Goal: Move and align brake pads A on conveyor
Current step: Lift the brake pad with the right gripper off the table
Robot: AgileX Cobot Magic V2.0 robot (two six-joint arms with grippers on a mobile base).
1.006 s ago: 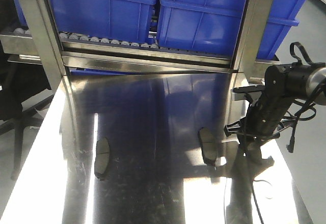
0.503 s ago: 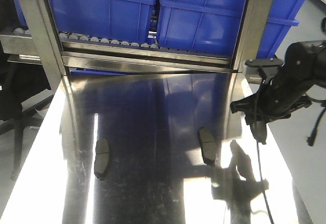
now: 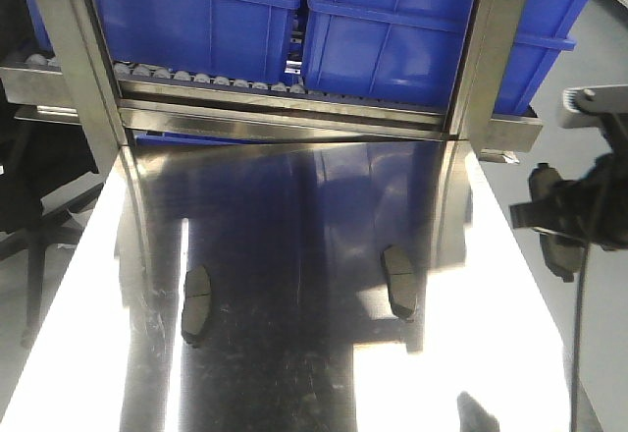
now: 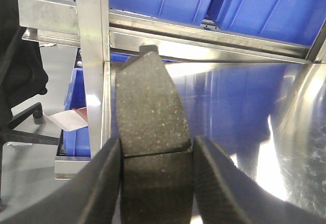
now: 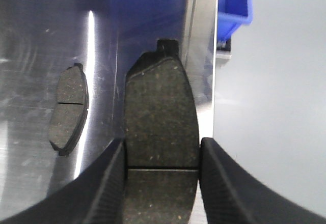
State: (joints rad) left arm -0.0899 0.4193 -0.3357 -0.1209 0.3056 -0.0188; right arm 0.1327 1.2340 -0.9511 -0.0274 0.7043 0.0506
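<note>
Two brake pads A lie on the shiny steel tabletop [image 3: 294, 206], one at the left [image 3: 197, 302] and one right of centre [image 3: 399, 281]. My left gripper [image 4: 155, 147] is shut on a third dark grey pad [image 4: 150, 99], which points toward a steel upright; this gripper is outside the front view. My right gripper [image 5: 162, 150] is shut on another pad [image 5: 160, 107], held over the table's right edge. The right-of-centre pad [image 5: 69, 107] lies to its left. In the front view the right gripper [image 3: 557, 241] hangs beyond the table's right side. The conveyor is at the back.
A steel roller track [image 3: 196, 81] at the back carries two blue bins [image 3: 196, 25] [image 3: 412, 44]. Steel uprights [image 3: 74, 59] [image 3: 481, 59] stand at the table's far corners. A black chair [image 3: 29, 191] is at the left. Another blue bin [image 4: 76, 112] sits below the track.
My right arm has swung from above the table beside the right-of-centre pad out past the table's right edge. Both pads on the table have stayed put.
</note>
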